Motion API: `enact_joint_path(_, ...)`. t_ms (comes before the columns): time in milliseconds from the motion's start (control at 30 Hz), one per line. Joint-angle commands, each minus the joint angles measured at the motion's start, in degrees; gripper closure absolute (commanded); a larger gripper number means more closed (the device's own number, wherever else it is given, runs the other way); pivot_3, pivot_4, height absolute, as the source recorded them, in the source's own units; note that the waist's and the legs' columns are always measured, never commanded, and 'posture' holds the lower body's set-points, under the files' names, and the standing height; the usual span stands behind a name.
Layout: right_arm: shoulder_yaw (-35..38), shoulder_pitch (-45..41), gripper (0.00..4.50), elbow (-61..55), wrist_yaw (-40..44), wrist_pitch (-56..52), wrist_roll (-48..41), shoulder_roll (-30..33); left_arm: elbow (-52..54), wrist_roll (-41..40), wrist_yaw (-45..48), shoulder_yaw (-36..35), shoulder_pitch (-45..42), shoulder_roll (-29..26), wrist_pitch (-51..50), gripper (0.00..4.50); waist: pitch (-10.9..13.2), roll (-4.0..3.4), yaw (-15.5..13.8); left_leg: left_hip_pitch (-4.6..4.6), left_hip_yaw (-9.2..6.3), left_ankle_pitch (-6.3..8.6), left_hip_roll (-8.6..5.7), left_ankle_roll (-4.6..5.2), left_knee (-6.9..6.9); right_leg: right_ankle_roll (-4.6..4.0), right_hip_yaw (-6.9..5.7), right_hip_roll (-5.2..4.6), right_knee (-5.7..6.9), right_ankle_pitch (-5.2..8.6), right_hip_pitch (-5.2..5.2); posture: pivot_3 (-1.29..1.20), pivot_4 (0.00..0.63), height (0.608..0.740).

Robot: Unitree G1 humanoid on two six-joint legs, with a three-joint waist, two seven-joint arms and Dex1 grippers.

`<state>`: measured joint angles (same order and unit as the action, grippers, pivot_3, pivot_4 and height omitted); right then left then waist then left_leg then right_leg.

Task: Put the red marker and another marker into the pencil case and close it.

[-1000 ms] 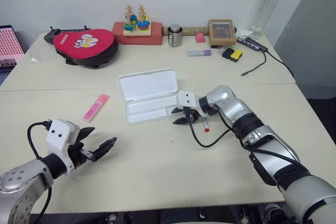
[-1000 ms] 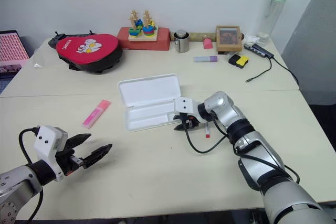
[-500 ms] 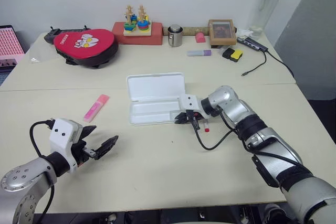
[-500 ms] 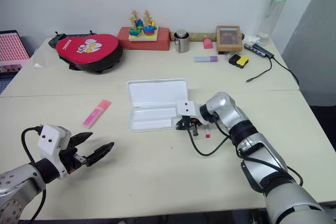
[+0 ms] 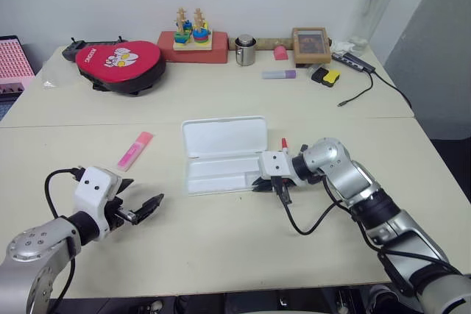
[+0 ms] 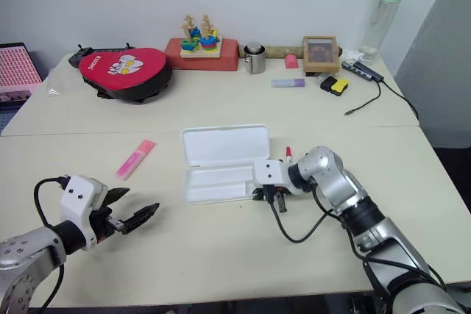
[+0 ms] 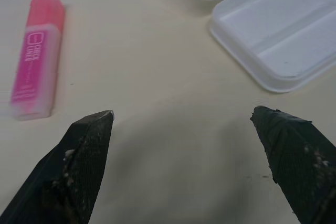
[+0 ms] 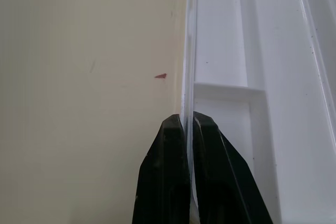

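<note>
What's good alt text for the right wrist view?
The right gripper is shut on the near rim of the open white pencil case, its two black fingers pinching the thin edge. Beige table lies beside the case, whose divided tray is empty here.

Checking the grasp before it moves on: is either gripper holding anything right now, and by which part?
The right gripper is shut on the pencil case, pinching the thin rim of its tray at the end nearest that arm. The left gripper is open, holding nothing.

White pencil case (image 5: 221, 154); pink highlighter (image 5: 135, 150); black fingers (image 7: 86, 156).
</note>
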<state>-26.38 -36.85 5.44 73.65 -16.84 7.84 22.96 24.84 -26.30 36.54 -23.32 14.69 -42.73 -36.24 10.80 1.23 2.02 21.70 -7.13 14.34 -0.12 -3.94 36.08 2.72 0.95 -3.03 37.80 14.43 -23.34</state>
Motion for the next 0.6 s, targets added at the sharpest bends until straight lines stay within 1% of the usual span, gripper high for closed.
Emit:
enact_joint_path(33, -0.10, 0.54, 4.47, -5.47, -1.68, -4.30, -0.36, 0.62, 0.01, 0.64, 1.14, 0.17, -1.04, -1.08, 1.18, 0.00, 0.00, 0.00, 0.01, 0.00, 0.01, 0.00, 0.00, 0.00, 0.00, -0.01, 0.01, 0.00, -0.01, -0.01, 0.00, 0.00, 0.150, 0.740)
enact_joint_path(200, -0.18, 2.27, 4.47, -11.43, -1.02, -7.90, -1.69, 3.51, -2.37, 2.06, 3.76, 1.70, -2.43, -3.10, 2.31, 0.00, 0.00, 0.00, -0.12, 0.00, -0.04, -0.01, 0.00, -0.01, 0.00, -0.01, -0.04, 0.00, 0.00, -0.01, 0.00, 0.00, 0.150, 0.740)
enact_joint_path(400, -0.96, 4.63, 4.47, -17.14, 0.70, -10.81, -3.62, 7.20, -3.29, 2.49, 5.37, 2.12, -2.79, -3.83, 2.97, 0.00, 0.00, 0.00, -0.15, 0.04, -0.02, 0.00, 0.00, -0.01, -0.01, 0.05, -0.02, -0.01, -0.06, 0.03, 0.00, 0.00, 0.150, 0.740)
enact_joint_path(567, -1.88, 5.62, 4.47, -17.74, 1.42, -11.56, -5.77, 8.74, -3.70, 3.32, 5.93, 2.31, -2.77, -3.74, 3.69, 0.00, 0.00, 0.00, -0.13, 0.02, -0.02, -0.01, 0.01, -0.01, -0.01, 0.12, -0.04, -0.01, -0.04, 0.07, 0.00, 0.00, 0.150, 0.740)
enact_joint_path(600, -2.47, 5.72, 3.93, -17.32, 1.84, -11.20, -5.92, 9.15, -3.71, 3.49, 5.92, 2.41, -2.88, -3.69, 3.86, 0.00, 0.00, 0.01, -0.13, 0.01, -0.03, -0.01, 0.01, -0.01, 0.00, 0.13, -0.04, -0.01, -0.03, 0.08, 0.00, 0.00, 0.150, 0.740)
